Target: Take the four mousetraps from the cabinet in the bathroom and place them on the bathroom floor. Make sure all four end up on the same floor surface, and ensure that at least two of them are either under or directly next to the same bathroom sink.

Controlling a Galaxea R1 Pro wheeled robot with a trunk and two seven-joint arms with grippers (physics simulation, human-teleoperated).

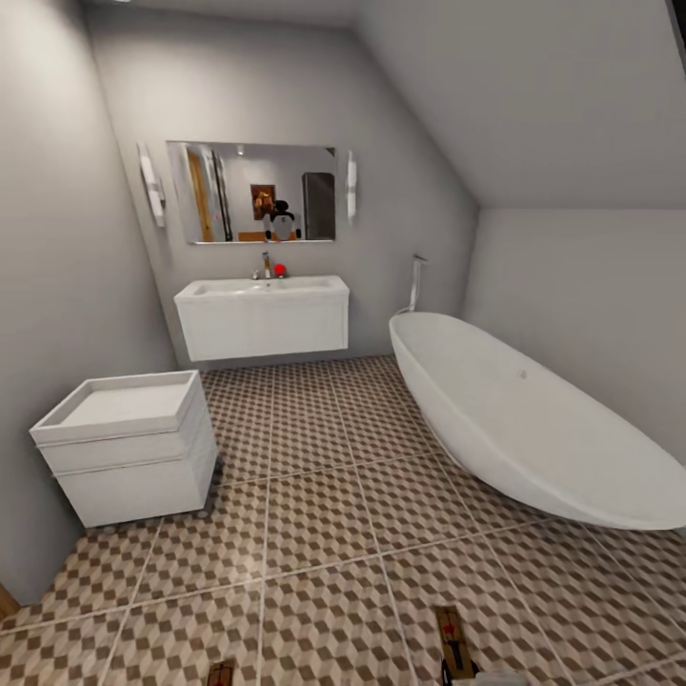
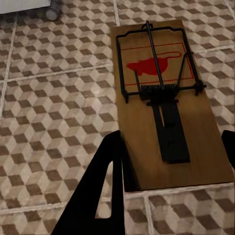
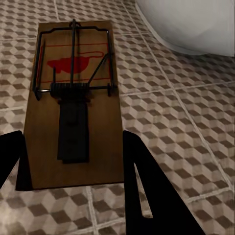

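Mousetraps clamped flat, one per hand: left hand (image 2: pixel 171 161) on left trap (image 2: pixel 166 98), right hand (image 3: pixel 73 161) on right trap (image 3: pixel 73 98), over bathroom floor (image 1: pixel 314 534). Risk: dropped early, well short of sink (image 1: pixel 262 314); sprung bar, slipping board.

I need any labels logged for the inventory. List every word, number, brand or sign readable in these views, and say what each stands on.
No readable text in any view.
Left mousetrap: a red mouse silhouette inside a red outline, no words.
Right mousetrap: the same red mouse picture, no words.
Sink, bathtub, white drawer unit: no markings visible.
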